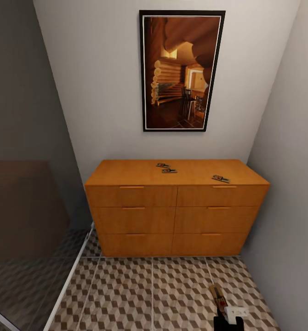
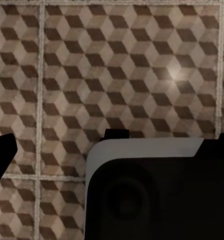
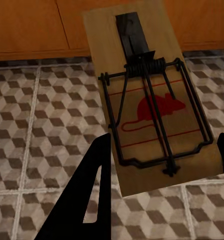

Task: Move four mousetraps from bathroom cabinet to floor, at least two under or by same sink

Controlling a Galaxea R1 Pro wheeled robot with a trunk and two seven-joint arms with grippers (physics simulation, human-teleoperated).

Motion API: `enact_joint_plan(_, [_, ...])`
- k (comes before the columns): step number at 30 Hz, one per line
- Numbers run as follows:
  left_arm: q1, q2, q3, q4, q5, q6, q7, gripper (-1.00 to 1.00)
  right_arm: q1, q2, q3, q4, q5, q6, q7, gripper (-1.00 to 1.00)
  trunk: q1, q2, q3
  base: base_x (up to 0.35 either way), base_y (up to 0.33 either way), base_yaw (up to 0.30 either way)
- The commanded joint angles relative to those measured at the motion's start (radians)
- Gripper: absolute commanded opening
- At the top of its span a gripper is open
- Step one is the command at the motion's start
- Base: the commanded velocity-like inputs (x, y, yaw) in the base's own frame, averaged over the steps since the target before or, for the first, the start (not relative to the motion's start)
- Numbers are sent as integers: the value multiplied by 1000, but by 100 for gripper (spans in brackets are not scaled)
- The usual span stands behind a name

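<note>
Orange-brown wood faces you: the cabinet (image 1: 177,216) stands against the white wall under a framed picture (image 1: 182,71). On the cabinet's flat top lie three mousetraps, two close together near the middle (image 1: 163,165) (image 1: 169,171) and one toward its right front edge (image 1: 220,178). Your right gripper (image 3: 162,165) is clamped on the fourth mousetrap (image 3: 152,100), held over the patterned floor (image 1: 140,294) in front of the cabinet. Your left gripper's (image 2: 157,195) dark housing hangs over the tiles; you cannot tell how its jaws stand.
</note>
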State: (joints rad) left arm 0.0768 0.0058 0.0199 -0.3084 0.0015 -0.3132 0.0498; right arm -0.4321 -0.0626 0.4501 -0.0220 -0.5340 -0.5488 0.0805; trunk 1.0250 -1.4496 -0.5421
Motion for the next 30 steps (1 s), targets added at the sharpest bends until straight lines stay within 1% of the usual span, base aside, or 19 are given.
enact_joint_plan(1, [1,0,2,-1,0,-1,1,100,0,2,2,1,-15,-3,6,-100,0,0,-1,0,0,0])
enact_joint_plan(7, [0,0,2,-1,0,-1,1,100,-1,6,1,1,-22,-5,-2,-100,0,0,-1,0,0,0])
enact_joint_plan(9, [0,0,2,-1,0,-1,1,100,-1,12,1,2,-23,-8,-3,-100,0,0,-1,0,0,0])
enact_joint_plan(12, [0,0,2,-1,0,-1,1,100,0,28,1,5,-23,-22,-5,-100,0,0,-1,0,0,0])
enact_joint_plan(14, [0,0,2,-1,-1,-1,1,100,0,41,0,6,-23,-66,-6,-100,0,0,-1,0,0,0])
enact_joint_plan(15, [0,0,2,-2,-1,-1,1,100,4,45,1,6,-23,-100,-8,-100,0,0,-1,0,0,0])
enact_joint_plan(16, [0,0,2,-2,-2,-1,1,100,6,47,1,6,-23,-119,-9,-100,0,0,-1,0,0,0])
enact_joint_plan(17, [0,0,2,-3,-2,-1,1,100,13,56,1,7,-23,-176,-16,-100,0,0,-1,0,0,0])
enact_joint_plan(18, [0,0,2,-3,-2,-1,1,100,16,69,1,7,-22,-212,-24,-100,0,0,-1,0,0,0])
enact_joint_plan(19, [0,0,2,-3,-2,-1,1,100,18,76,0,7,-22,-230,-30,-100,0,0,-1,0,0,0])
enact_joint_plan(21, [0,0,3,-3,-3,-1,1,100,34,101,0,8,-22,-314,-71,-100,0,0,-1,0,0,0])
enact_joint_plan(22, [0,0,3,-4,-3,-2,2,100,51,113,1,8,-21,-392,-118,-100,0,0,-1,0,0,0])
enact_joint_plan(24, [0,0,4,-4,-3,-2,2,100,63,122,1,8,-20,-469,-177,-100,0,0,-1,0,0,0])
enact_joint_plan(26, [0,0,4,-5,-3,-3,2,100,67,124,1,8,-19,-488,-200,-100,0,0,-1,0,0,0])
enact_joint_plan(27, [0,0,4,-5,-3,-3,2,100,69,125,1,8,-18,-485,-209,-100,0,0,-1,0,0,0])
enact_joint_plan(28, [1,0,5,-5,-3,-3,2,100,69,125,2,8,-18,-479,-212,-100,0,0,-1,0,0,0])
enact_joint_plan(30, [0,0,5,-7,-2,-3,2,100,71,126,2,7,-17,-438,-218,-100,0,0,-1,0,0,0])
